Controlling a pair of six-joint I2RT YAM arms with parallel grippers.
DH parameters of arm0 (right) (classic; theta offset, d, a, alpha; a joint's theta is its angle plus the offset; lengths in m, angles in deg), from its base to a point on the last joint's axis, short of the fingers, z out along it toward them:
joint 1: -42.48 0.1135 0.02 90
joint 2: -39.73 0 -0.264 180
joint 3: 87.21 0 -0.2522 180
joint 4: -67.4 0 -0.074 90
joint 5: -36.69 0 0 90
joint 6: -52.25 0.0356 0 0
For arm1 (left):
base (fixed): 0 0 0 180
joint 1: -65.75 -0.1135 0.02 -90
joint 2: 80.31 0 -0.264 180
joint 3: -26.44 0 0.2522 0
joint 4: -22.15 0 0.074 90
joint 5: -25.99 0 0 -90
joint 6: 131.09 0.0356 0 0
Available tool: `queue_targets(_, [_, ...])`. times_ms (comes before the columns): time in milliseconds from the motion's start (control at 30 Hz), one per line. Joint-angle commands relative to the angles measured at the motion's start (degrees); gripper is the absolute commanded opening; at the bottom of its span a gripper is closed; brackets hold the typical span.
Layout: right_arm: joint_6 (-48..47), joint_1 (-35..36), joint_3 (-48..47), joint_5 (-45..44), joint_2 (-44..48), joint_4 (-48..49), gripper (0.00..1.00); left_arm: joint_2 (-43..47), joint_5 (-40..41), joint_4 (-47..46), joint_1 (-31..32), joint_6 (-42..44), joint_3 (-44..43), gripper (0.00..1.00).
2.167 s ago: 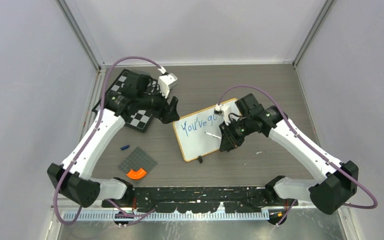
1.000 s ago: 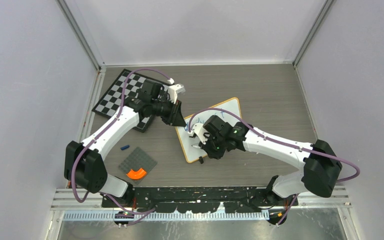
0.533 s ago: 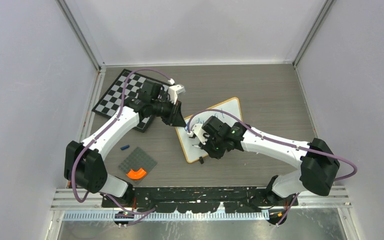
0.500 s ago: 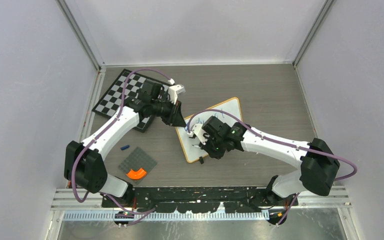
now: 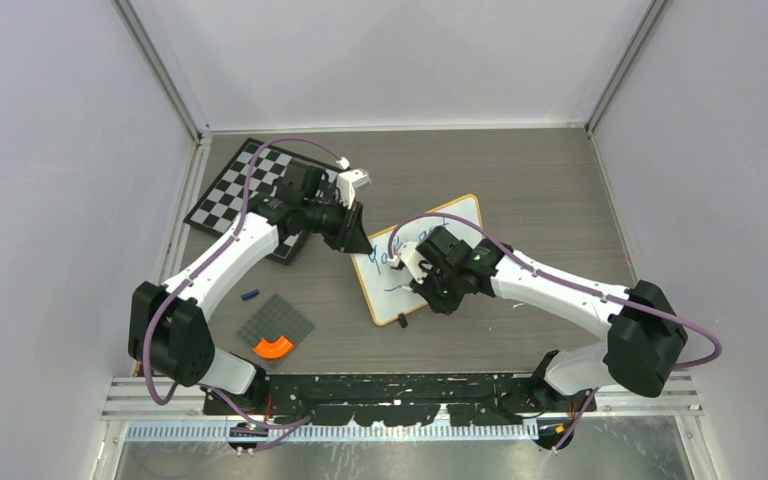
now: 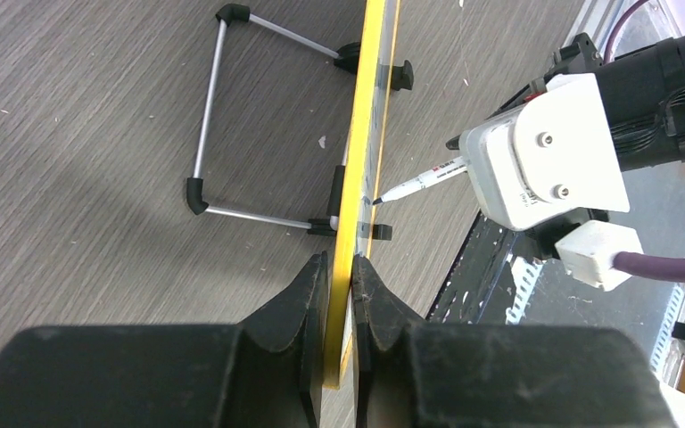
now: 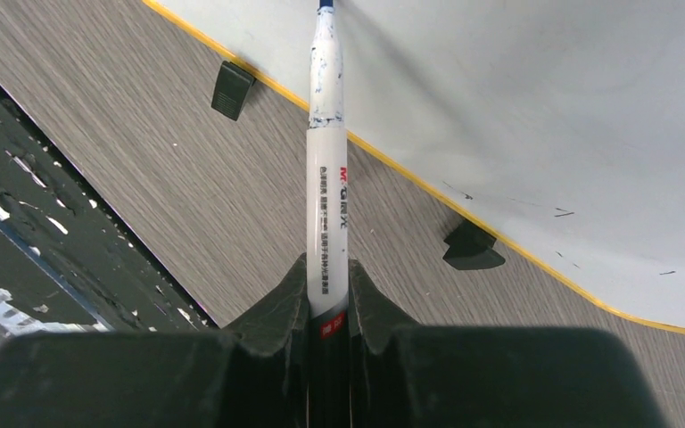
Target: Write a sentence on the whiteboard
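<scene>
The whiteboard, yellow-wood framed, stands tilted on a wire stand, with blue handwriting along its upper part. My left gripper is shut on the board's top-left edge; the left wrist view shows the frame pinched edge-on between the fingertips of that gripper. My right gripper hovers over the board's lower middle, shut on a white marker. The marker's tip touches the white surface. Two black clip feet sit on the board's lower edge.
A checkered chessboard lies at the back left under the left arm. A grey studded plate with an orange piece and a small blue cap lie front left. The black rail runs along the near edge.
The right gripper has carried the marker a little to the right along the board, uncovering more blue writing. The left gripper keeps its hold on the board's corner.
</scene>
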Motion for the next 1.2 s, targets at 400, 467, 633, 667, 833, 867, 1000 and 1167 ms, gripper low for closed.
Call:
queue_targets(400, [-0.97, -0.11, -5.36, 1.06, -1.52, 1.75, 0.00, 0.13, 2.54, -1.48, -0.25, 2.36, 0.51, 0.00])
queue_targets(467, [-1.04, -0.13, -4.83, 0.86, -1.88, 1.67, 0.00, 0.26, 2.59, -1.39, -0.25, 2.57, 0.64, 0.00])
queue_targets(633, [-1.03, 0.04, -2.71, 1.32, -1.66, 1.39, 0.00, 0.07, 2.76, -1.05, -0.25, 3.54, 0.77, 0.00])
queue_targets(667, [-1.09, 0.25, -2.33, 1.60, -1.64, 1.25, 0.00, -0.02, 2.91, -0.96, -0.25, 3.78, 0.82, 0.00])
queue_targets(833, [-1.77, 1.28, -0.65, 1.96, -2.44, 0.47, 0.00, -0.58, 2.92, -0.73, -0.25, 4.67, 0.80, 0.00])
queue_targets(867, [-1.96, 1.29, -0.56, 1.91, -2.65, 0.20, 0.00, -0.74, 2.83, -0.59, -0.25, 4.84, 0.70, 0.00])
queue_targets(1000, [-2.68, 1.28, -0.45, 1.33, -3.00, -0.76, 0.00, -1.05, 2.88, -0.05, -0.41, 5.67, 0.38, 0.00])
queue_targets(1167, [-3.10, 1.08, -1.07, -1.63, -2.13, -1.57, 0.00, -1.53, 2.77, 0.81, -0.76, 7.40, -0.38, 0.00])
